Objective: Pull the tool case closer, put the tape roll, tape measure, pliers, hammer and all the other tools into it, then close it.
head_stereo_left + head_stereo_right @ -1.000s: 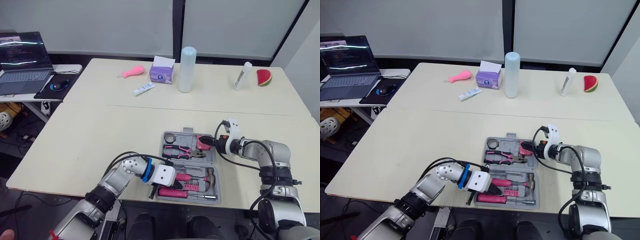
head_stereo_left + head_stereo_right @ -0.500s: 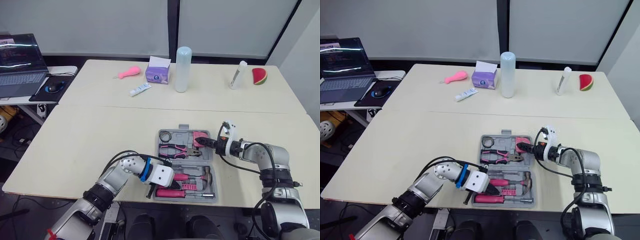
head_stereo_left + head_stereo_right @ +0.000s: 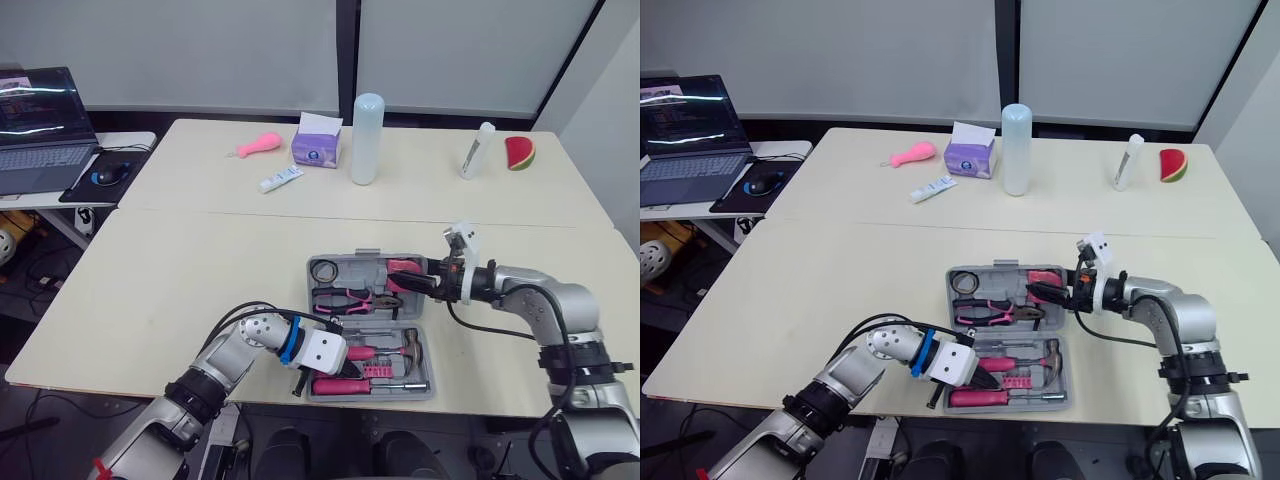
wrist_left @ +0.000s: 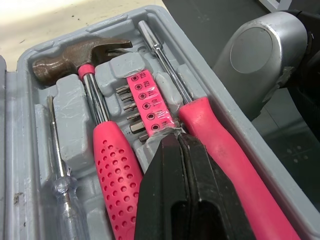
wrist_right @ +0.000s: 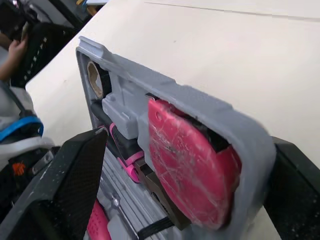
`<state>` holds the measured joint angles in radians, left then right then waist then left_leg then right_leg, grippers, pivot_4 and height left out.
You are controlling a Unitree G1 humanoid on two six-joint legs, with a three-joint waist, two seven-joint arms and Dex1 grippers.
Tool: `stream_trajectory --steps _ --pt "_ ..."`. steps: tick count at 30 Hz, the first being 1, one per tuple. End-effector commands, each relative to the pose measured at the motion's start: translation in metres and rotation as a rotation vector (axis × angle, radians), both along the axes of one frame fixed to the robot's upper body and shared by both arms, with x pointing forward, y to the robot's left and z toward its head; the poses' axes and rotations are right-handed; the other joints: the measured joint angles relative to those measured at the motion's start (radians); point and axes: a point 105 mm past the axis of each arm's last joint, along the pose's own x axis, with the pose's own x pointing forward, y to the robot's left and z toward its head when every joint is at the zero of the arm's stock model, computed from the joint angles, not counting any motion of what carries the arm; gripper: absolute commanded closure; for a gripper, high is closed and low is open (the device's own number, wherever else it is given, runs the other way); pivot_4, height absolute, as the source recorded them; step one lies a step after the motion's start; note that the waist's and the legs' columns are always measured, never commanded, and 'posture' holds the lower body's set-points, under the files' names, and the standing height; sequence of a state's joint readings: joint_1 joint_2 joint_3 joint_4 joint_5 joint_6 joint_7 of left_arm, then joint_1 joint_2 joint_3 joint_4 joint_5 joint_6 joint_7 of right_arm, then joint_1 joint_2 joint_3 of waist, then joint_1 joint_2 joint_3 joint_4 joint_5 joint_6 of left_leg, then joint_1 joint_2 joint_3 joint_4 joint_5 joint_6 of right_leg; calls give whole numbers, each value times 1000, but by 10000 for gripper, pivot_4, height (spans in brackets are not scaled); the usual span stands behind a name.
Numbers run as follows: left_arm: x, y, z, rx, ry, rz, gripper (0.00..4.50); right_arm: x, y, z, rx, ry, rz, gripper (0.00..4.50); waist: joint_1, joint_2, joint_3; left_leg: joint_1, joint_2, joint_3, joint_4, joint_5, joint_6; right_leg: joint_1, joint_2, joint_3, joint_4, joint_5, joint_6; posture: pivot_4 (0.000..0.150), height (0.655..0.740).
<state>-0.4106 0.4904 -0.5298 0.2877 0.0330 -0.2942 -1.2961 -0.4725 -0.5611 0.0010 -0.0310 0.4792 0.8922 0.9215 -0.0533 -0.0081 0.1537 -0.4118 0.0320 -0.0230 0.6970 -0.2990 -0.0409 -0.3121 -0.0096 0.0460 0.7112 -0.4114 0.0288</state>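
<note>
The grey tool case [image 3: 368, 372] lies open at the table's front edge. Its far half [image 3: 362, 262] is tilted up and holds the tape roll [image 3: 322, 270], pink-handled pliers [image 3: 345, 297] and pink tape measure [image 5: 190, 160]. My right gripper [image 3: 430, 283] is open around that half's right rim, one finger [image 5: 75, 185] inside and the other outside. The near half holds the hammer [image 4: 80, 57], a pink bit holder [image 4: 147, 102] and a pink-handled screwdriver [image 3: 345, 386]. My left gripper [image 4: 176, 140] is shut and empty, its tips on the near half by the bit holder.
On the far table stand a tall pale bottle [image 3: 366, 138], a tissue box [image 3: 316, 148], a pink toy [image 3: 262, 146], a tube [image 3: 286, 178], a white bottle [image 3: 476, 150] and a watermelon slice [image 3: 518, 152]. A laptop [image 3: 35, 130] sits on a side desk at the left.
My right gripper has risen, lifting the case's far half off the table and tipping it toward the near half. The left gripper has stayed put.
</note>
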Motion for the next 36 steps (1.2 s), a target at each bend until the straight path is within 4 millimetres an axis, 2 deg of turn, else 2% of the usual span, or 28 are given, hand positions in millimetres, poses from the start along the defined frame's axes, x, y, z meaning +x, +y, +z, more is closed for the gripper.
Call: stream_trajectory --steps 1,5,10,12,15,20,24,28,31,34,36 --pt "-3 24 -14 54 102 86 45000 -16 10 15 -60 -115 128 151 -1 0 0 0 0 0 0 0 0 0 0 0 0 0 0 1500 7161" --pt "-2 34 12 -22 139 125 45000 -31 15 14 -141 -179 215 151 -3 -1 1 -1 1 -1 0 0 0 -1 0 0 0 0 0 1500 7161" --pt "-10 67 33 -10 213 195 45000 -48 15 16 -278 -292 312 151 4 0 4 -4 0 -2 0 0 0 -3 0 -1 0 0 0 1500 7161" --pt "-15 92 36 28 249 265 45000 -64 4 19 -401 -351 363 151 13 0 7 -5 -1 -2 0 0 0 -4 -1 -1 -1 0 0 1500 7161" --pt "-13 113 36 54 256 373 45000 -88 -15 15 -561 -355 431 151 27 0 9 -6 -2 -2 0 0 0 -5 -3 -2 -2 0 0 1500 7161" --pt "-4 130 34 62 251 524 45000 -123 -53 9 -797 -274 533 151 41 -1 10 -6 -4 -3 0 0 0 -1 -5 -3 -8 0 0 1500 7161" --pt "1 125 35 31 236 573 45000 -123 -68 5 -895 -274 481 151 39 -1 10 -5 -3 -3 -1 0 0 1 -4 -4 -10 0 0 1500 7161" --pt "4 111 33 10 232 588 45000 -116 -69 -13 -956 -288 410 151 35 -2 10 -5 -3 -3 -1 0 0 2 -4 -4 -10 0 0 1500 7161" --pt "9 100 26 25 201 598 45000 -112 -59 -33 -980 -309 385 5676 36 -2 10 -5 -3 -3 0 0 0 2 -4 -4 -10 0 0 1500 7161" --pt "11 91 17 48 188 595 45000 -108 -49 -48 -973 -300 372 15917 33 -2 10 -5 -3 -2 0 0 0 2 -4 -3 -11 0 0 1500 7161" --pt "10 76 10 52 190 570 45000 -108 -41 -63 -976 -287 414 21334 31 -2 10 -5 -4 -2 0 0 0 2 -5 -3 -11 0 0 1500 7161"
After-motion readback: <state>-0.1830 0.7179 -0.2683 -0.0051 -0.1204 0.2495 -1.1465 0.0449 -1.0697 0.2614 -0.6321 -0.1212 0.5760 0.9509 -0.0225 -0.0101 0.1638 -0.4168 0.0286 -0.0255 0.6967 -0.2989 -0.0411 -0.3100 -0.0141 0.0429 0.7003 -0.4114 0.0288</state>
